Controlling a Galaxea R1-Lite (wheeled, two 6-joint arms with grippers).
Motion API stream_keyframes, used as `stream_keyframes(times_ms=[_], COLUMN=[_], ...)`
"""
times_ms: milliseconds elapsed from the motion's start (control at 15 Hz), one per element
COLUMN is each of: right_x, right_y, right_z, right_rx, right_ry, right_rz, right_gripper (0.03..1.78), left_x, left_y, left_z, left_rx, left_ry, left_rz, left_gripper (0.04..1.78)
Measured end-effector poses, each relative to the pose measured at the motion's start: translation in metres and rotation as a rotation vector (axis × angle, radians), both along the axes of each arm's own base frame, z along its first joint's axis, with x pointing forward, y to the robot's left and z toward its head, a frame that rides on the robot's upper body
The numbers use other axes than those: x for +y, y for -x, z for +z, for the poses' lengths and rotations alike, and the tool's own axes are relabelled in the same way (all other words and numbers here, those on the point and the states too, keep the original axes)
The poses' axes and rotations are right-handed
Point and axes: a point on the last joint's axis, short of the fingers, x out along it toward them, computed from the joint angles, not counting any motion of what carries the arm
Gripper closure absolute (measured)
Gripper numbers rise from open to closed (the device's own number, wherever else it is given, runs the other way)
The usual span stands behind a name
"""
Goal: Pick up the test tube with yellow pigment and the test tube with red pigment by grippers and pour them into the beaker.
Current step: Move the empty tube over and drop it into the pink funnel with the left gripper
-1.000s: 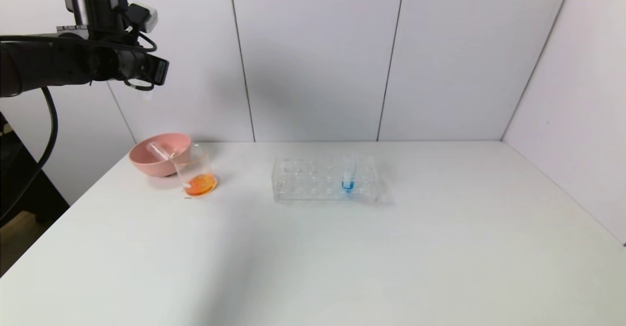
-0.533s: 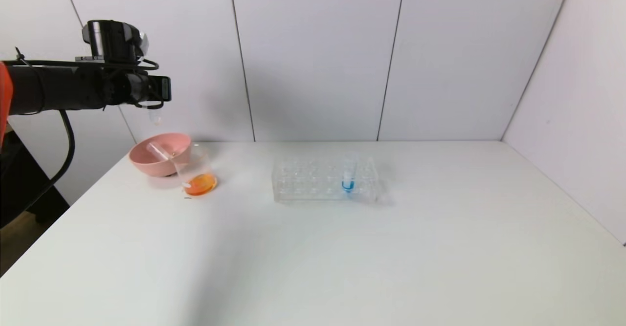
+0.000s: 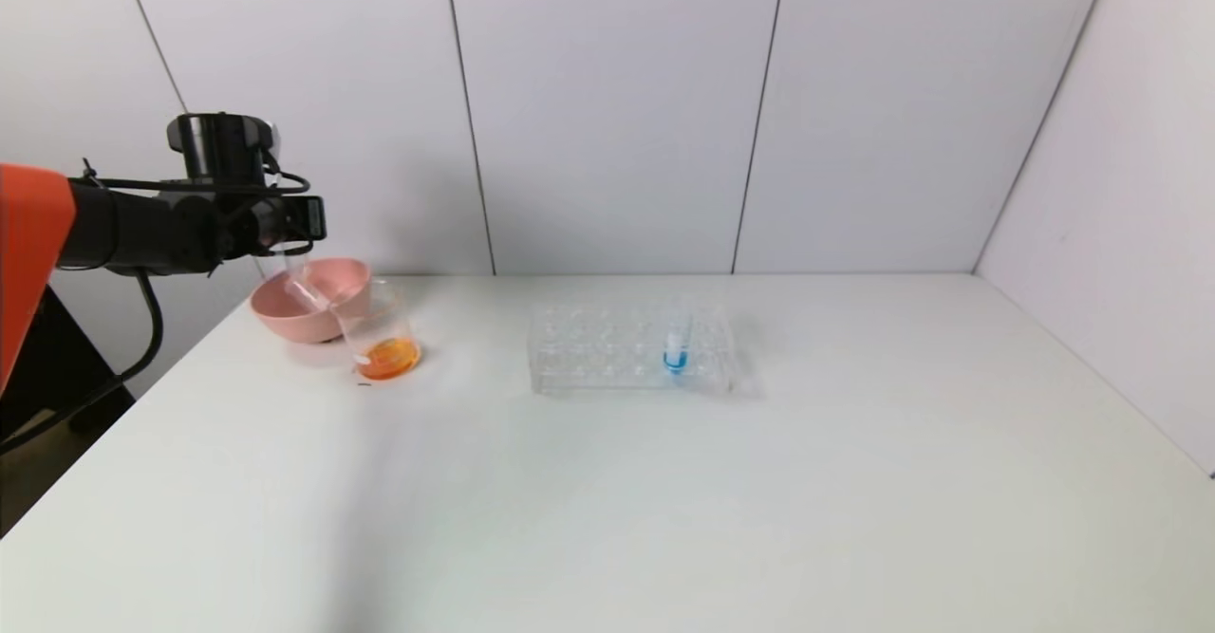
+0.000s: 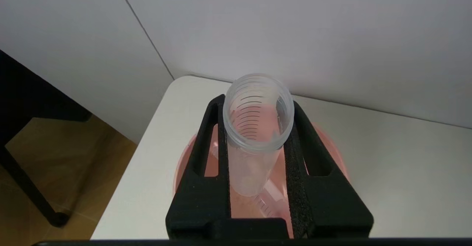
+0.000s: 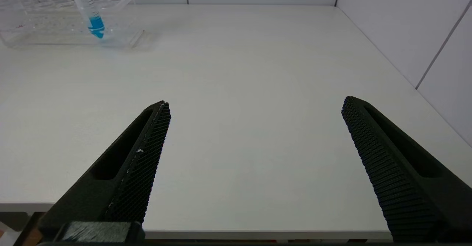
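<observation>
A white table (image 3: 664, 481) stands against pale panelled walls. In the head view, the left gripper (image 3: 289, 234) hangs over a pink bowl (image 3: 285, 315) at the table's far left corner, its black arm reaching in from the left. Just beside the bowl, touching or nearly so, stands the beaker (image 3: 380, 334), a clear straight-sided cup with a shallow pool of orange liquid at its bottom. Toward the middle of the table sits a clear plastic rack (image 3: 607, 353) holding one upright tube with blue liquid (image 3: 676, 344) at its tip. Only the left wrist view shows the grip up close: two black fingers (image 4: 206, 157) with rough inner pads are clamped on a clear empty tube (image 4: 256, 128), seen from its open mouth, with ridged threads around the rim and dark measuring lines down the inside. It is upright over the pink bowl, where a second clear tube (image 4: 271, 198) lies slanted. Both tubes look drained, so it cannot be told which held yellow pigment and which held red. The right wrist view alone shows the right gripper (image 5: 254, 107), held above the table near its near edge and well apart from everything, its two black mesh-textured fingers spread wide with nothing between them; the rack and blue tube appear far off in that view.
</observation>
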Motion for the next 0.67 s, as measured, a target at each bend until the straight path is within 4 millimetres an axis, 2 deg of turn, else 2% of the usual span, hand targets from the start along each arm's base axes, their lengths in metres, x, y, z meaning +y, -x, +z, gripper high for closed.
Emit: stream_keyframes(times_ms=[400, 533, 667], right_x=[0.000, 0.000, 0.000], right_y=[0.000, 0.000, 0.000], right_z=[0.000, 0.000, 0.000], right_rx=[0.000, 0.000, 0.000], right_ry=[0.000, 0.000, 0.000], right_rz=[0.000, 0.000, 0.000], right_gripper=[0.11, 0.11, 0.11], left_x=[0.001, 0.002, 0.002], left_y=[-0.004, -0.005, -0.006], left_z=[-0.017, -0.019, -0.019], left_rx=[-0.001, 0.001, -0.002], left_ry=[-0.001, 0.006, 0.006], left_rz=[-0.025, -0.043, -0.046], left_gripper=[1.37, 1.28, 1.09])
